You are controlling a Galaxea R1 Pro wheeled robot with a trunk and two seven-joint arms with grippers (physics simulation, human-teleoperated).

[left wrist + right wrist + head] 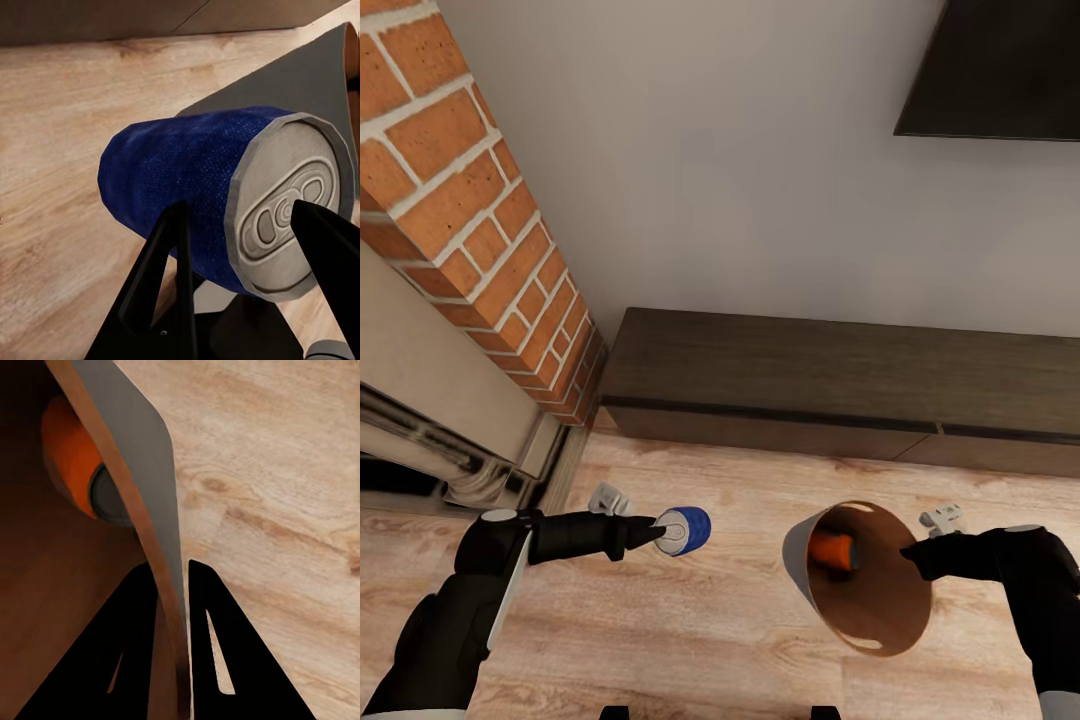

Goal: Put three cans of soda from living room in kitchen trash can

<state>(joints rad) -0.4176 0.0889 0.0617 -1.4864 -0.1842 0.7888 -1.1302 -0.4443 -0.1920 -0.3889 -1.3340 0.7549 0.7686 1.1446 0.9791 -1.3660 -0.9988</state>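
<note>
My left gripper (660,533) is shut on a blue soda can (685,530), held on its side above the wood floor; in the left wrist view the blue can (195,202) lies between the black fingers (161,262), its silver top facing the camera. My right gripper (908,553) is shut on the rim of the trash can (860,575), which is lifted and tilted with its orange-brown inside toward me. An orange soda can (830,550) lies inside it. The right wrist view shows the bin wall (150,487) pinched between the fingers (217,637), with the orange can (71,457) within.
A brick-and-stone fireplace (460,250) stands at the left. A low dark wood cabinet (840,380) runs along the pale wall ahead, under a black wall screen (1000,70). Wood floor (690,630) spreads below both arms.
</note>
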